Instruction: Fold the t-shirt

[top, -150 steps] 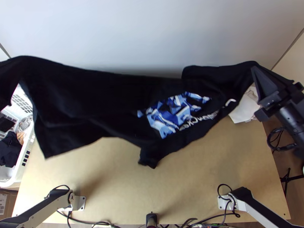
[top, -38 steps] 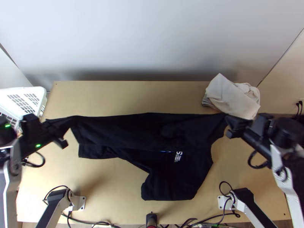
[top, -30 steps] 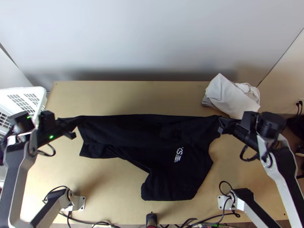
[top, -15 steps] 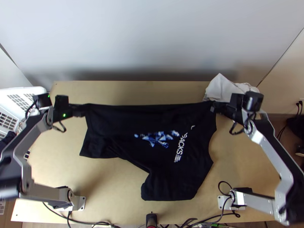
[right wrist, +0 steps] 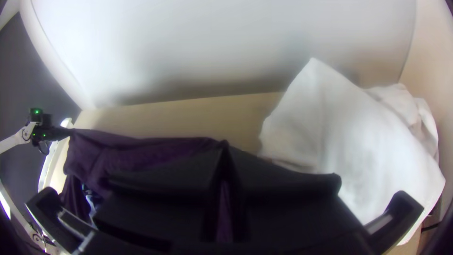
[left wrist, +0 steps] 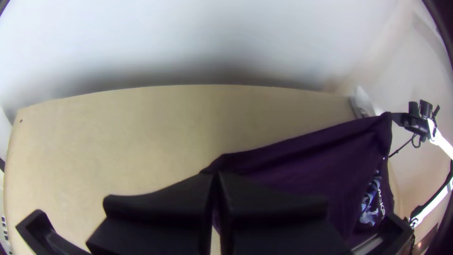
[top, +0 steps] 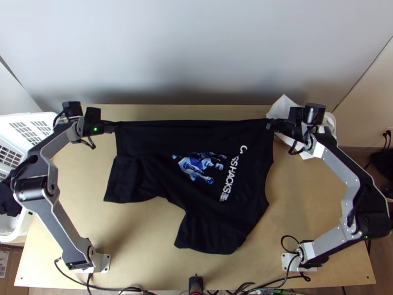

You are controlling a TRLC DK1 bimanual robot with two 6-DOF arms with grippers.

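The black t-shirt (top: pixel 226 167) lies unevenly spread on the table, its far edge pulled straight between both grippers and its printed side up. At that edge's left end my left gripper (top: pixel 114 127) is shut on the cloth. My right gripper (top: pixel 270 125) is shut on the right end, beside the white cloth. In the left wrist view the fingers of my left gripper (left wrist: pixel 217 175) meet on a corner of the t-shirt (left wrist: pixel 302 165). The right wrist view has my right gripper (right wrist: pixel 225 147) shut on the t-shirt (right wrist: pixel 127 151) in the same way. The near part lies loosely, with folds at the left.
A bunched white cloth (right wrist: pixel 349 137) lies at the table's far right corner. Beyond the table's left edge stands a white basket (top: pixel 24 221) with dark cloth in it. A pale wall rises behind the far edge. Bare table (top: pixel 132 246) shows at the near left.
Both grippers have come down and then moved away toward the far edge, drawing the t-shirt's edge with them. More of the print shows, and the near end has shifted slightly left and away.
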